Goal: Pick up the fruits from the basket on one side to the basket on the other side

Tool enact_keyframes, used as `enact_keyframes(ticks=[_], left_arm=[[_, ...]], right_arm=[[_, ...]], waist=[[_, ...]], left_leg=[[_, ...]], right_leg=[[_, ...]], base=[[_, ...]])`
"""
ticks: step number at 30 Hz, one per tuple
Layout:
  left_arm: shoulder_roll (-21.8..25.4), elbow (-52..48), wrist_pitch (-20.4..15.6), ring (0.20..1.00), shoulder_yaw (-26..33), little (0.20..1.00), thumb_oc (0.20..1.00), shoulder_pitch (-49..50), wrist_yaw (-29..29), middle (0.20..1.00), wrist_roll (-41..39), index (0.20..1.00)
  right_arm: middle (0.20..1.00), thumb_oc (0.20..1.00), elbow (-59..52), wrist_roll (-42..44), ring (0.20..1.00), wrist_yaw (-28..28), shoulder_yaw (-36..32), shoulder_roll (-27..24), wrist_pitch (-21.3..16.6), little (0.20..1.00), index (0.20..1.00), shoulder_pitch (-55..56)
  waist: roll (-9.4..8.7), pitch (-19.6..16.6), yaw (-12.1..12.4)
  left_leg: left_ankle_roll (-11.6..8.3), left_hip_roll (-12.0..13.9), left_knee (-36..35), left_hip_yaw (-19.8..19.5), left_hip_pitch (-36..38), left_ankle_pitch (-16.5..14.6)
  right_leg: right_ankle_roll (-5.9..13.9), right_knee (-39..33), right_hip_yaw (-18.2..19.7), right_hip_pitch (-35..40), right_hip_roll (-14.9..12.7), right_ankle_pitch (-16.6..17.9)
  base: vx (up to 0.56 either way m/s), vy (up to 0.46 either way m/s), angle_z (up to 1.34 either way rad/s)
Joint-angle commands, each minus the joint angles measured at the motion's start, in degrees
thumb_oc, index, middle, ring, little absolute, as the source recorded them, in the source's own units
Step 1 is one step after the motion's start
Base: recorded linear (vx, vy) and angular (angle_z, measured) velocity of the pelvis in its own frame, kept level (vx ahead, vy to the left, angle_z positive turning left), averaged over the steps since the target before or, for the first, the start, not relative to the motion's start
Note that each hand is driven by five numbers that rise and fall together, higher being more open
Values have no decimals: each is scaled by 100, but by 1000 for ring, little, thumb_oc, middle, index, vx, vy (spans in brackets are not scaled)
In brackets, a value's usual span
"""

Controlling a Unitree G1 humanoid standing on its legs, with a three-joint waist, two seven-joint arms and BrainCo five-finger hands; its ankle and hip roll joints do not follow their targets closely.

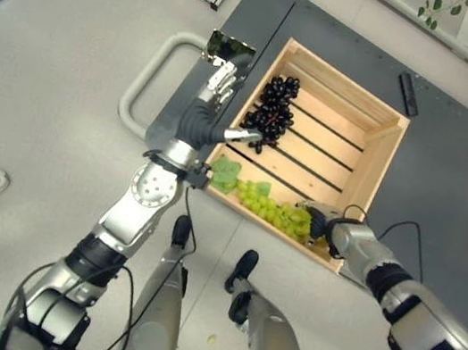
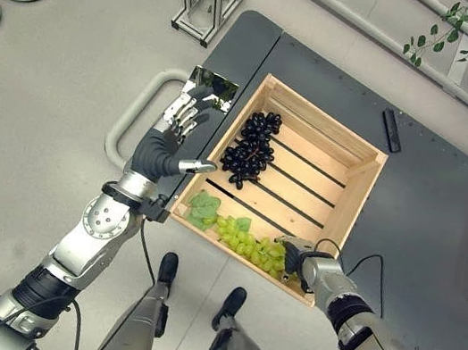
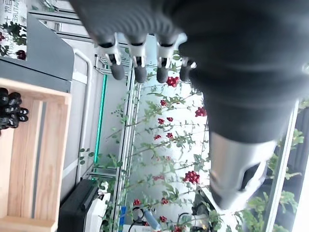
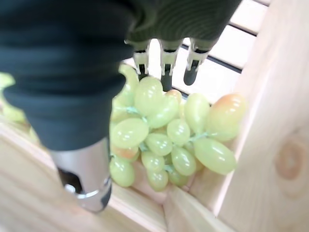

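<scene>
Floor: grey, wooden crate (image 2: 353,196) set on dark platform (image 2: 442,230)
Green grapes (image 4: 164,130): at crate's 6 o'clock, reached by right hand (image 2: 294,255), fingers spread
Left hand (image 2: 169,147): fingers straight, at crate's 9 o'clock

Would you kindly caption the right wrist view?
Right hand open over green grapes in a wooden crate corner.

Both head eyes look steeply down from above onto the wooden crate (image 1: 316,144) on its dark platform (image 2: 426,218), set slightly apart, and the right eye catches more floor beyond the crate. The left wrist camera looks along the left hand (image 3: 145,72), straight fingers pointing out past the crate's edge toward greenery with red berries. The right wrist camera sits very close inside the crate's near corner, right hand (image 4: 166,67) over the green grapes (image 4: 164,130). All four views share the crate; the eyes share nearly everything.
</scene>
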Motion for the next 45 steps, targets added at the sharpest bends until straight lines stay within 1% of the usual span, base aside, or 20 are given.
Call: enact_keyframes(ticks=[1,3,7,8,10,11,12,15,17,24,28,30,39,43,45], left_arm=[[6,-579,-172,1000,214,1000,1000,-31,109,1000,317,1000],[-8,-579,-162,1000,235,1000,1000,-34,137,1000,335,1000],[-66,-612,-115,1000,343,1000,1000,-42,237,1000,428,1000],[-71,-610,-113,1000,345,1000,1000,-40,240,1000,430,1000],[-89,-611,-95,1000,400,1000,1000,-42,296,1000,469,1000],[-88,-617,-89,1000,411,1000,1000,-57,311,1000,488,1000],[-92,-636,-79,1000,432,1000,1000,-61,324,1000,506,1000],[-97,-681,-78,1000,479,1000,1000,-94,379,1000,535,1000],[-105,-701,-49,1000,481,1000,1000,-152,458,1000,562,1000],[-111,-804,-14,1000,569,1000,1000,-114,573,1000,553,1000],[-100,-845,7,1000,574,1000,1000,-128,641,1000,515,1000],[-112,-874,17,1000,555,1000,1000,-130,667,1000,501,1000],[-108,-873,7,1000,461,1000,1000,-224,745,1000,455,1000],[-98,-838,3,1000,428,1000,1000,-232,767,1000,459,1000],[-97,-822,-10,1000,450,1000,1000,-201,757,1000,432,1000]], right_arm=[[1000,1000,-505,25,1000,201,11,-414,66,1000,1000,38],[1000,1000,-595,69,1000,242,-2,-466,82,1000,1000,31],[1000,1000,-815,169,1000,374,-105,-645,192,1000,1000,-57],[1000,1000,-822,171,1000,382,-100,-649,197,1000,1000,-57],[1000,1000,-863,171,1000,421,-102,-654,239,1000,1000,-127],[1000,1000,-885,179,1000,439,-116,-656,254,1000,1000,-164],[1000,1000,-906,187,1000,444,-124,-646,286,1000,1000,-205],[1000,1000,-882,165,1000,442,-112,-602,344,1000,1000,-343],[1000,1000,-809,135,1000,423,-105,-502,428,1000,1000,-496],[1000,1000,-501,12,1000,491,-65,-230,612,1000,1000,-726],[1000,1000,-365,-8,1000,459,-5,-157,639,1000,1000,-867],[1000,1000,-107,52,1000,429,77,-130,660,1000,1000,-933],[1000,1000,747,154,1000,419,403,-36,644,1000,1000,-1173],[1000,1000,854,137,1000,491,510,-18,625,1000,1000,-1200],[1000,1000,844,120,1000,542,524,14,579,1000,1000,-1204]], waist=[[-182,60,-34],[-173,60,-46],[-149,60,-98],[-140,60,-94],[-141,60,-98],[-146,60,-107],[-143,60,-115],[-130,60,-125],[-86,60,-129],[-27,60,-158],[5,60,-191],[39,60,-194],[134,60,-191],[141,60,-194],[119,60,-200]], left_leg=[[-233,214,468,26,-162,-464],[-234,218,495,12,-270,-459],[-235,226,664,-73,-755,-449],[-245,240,707,-77,-753,-508],[-240,256,792,-84,-936,-526],[-228,250,796,-80,-1018,-486],[-235,265,859,-78,-1095,-538],[-236,267,918,-112,-1253,-557],[-230,256,948,-135,-1414,-550],[-211,235,1005,-138,-1630,-559],[-203,222,991,-149,-1714,-553],[-199,213,1003,-153,-1780,-553],[-187,186,1067,-174,-2027,-558],[-184,179,1072,-166,-2041,-558],[-177,182,1040,-139,-1928,-573]], right_leg=[[768,-64,6,30,-544,-2],[762,-36,-4,-71,-542,0],[731,118,-39,-496,-531,-11],[737,158,-32,-494,-525,-59],[731,220,-29,-654,-524,-60],[720,218,-27,-721,-528,-27],[722,260,-30,-785,-530,-66],[709,341,-36,-938,-536,-89],[698,403,-36,-1100,-562,-91],[684,459,-33,-1316,-559,-92],[683,481,-38,-1443,-560,-80],[687,491,-46,-1516,-569,-67],[695,554,-30,-1743,-578,-76],[698,567,-47,-1752,-575,-80],[702,534,-40,-1650,-567,-86]], base=[[0,0,0],[0,0,0],[-15,-3,1],[0,0,0],[-21,4,0],[0,0,0],[0,0,0],[0,0,0],[-16,10,1],[-2,2,0],[0,0,0],[0,0,0],[0,0,0],[0,0,0],[0,0,0]])
